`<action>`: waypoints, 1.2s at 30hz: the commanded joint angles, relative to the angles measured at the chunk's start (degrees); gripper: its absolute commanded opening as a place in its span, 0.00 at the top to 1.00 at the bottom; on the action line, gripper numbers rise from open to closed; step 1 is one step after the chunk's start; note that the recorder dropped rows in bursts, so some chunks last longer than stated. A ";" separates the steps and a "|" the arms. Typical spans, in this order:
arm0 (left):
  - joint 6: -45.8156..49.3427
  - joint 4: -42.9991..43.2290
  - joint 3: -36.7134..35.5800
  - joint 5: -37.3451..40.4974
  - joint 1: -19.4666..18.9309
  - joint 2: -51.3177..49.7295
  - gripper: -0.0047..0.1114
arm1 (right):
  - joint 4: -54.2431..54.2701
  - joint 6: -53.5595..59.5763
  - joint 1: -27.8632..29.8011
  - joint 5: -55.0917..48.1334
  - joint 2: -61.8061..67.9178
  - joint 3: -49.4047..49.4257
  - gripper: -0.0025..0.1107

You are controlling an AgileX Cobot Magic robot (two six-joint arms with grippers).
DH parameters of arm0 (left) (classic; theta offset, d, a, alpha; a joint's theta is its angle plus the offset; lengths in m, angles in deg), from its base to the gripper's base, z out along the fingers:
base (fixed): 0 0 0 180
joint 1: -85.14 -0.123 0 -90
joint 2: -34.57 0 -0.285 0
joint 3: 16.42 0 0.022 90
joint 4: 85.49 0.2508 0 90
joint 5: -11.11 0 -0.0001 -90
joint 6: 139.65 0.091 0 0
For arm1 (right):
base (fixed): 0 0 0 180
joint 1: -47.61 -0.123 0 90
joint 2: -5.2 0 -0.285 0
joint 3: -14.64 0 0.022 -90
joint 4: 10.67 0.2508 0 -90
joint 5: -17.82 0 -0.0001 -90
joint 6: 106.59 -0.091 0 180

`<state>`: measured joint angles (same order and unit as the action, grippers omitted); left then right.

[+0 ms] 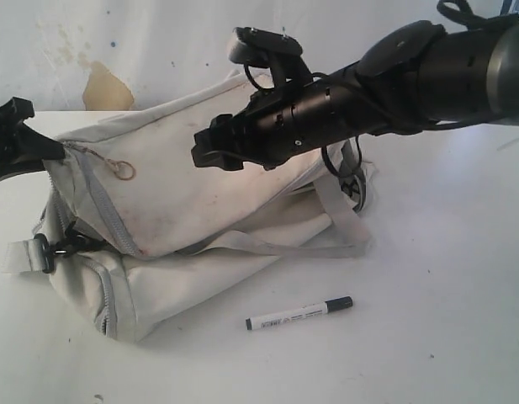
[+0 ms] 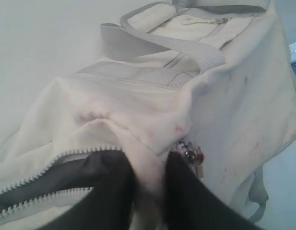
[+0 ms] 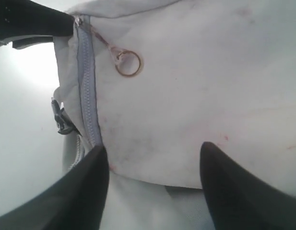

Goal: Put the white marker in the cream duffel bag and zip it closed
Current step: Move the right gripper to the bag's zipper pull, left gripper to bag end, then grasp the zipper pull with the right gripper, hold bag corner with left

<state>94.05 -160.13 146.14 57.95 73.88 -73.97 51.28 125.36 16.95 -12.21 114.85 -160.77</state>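
Here, left claw (image 2: 145, 167) pinches a fold of the cream duffel bag (image 1: 183, 286) beside its zipper (image 2: 56, 158); right claw (image 3: 155, 148) spread, above bag's flap (image 1: 200, 168); white marker (image 1: 299, 313) lies on desk (image 1: 444, 278), near bag.

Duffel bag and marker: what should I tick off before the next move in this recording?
1. Left gripper pinching a fold of the bag beside the zipper: ok.
2. Zipper open wide enough for the marker: cannot tell; the left wrist view shows only a narrow gap with dark lining.
3. Right gripper open and empty, over the bag's top flap: ok.
4. Marker inside the bag: not ok; it lies on the table in front of the bag.
5. Marker clear of the straps and the bag, free to pick up: ok.
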 commanded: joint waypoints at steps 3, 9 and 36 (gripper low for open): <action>3.21 -0.42 0.31 1.15 -0.02 0.04 0.96 | 0.72 0.71 -0.19 -5.60 3.88 -4.60 0.51; 11.19 0.47 1.50 9.23 -0.02 0.04 0.96 | 3.81 14.02 -0.52 -5.51 7.65 -10.03 0.51; 14.25 7.90 4.26 18.11 -0.02 0.04 0.96 | 26.09 60.37 -10.03 5.90 21.73 -16.89 0.51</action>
<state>107.88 -152.18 150.12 74.21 73.76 -74.30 77.20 185.04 7.08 -6.35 135.39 -177.59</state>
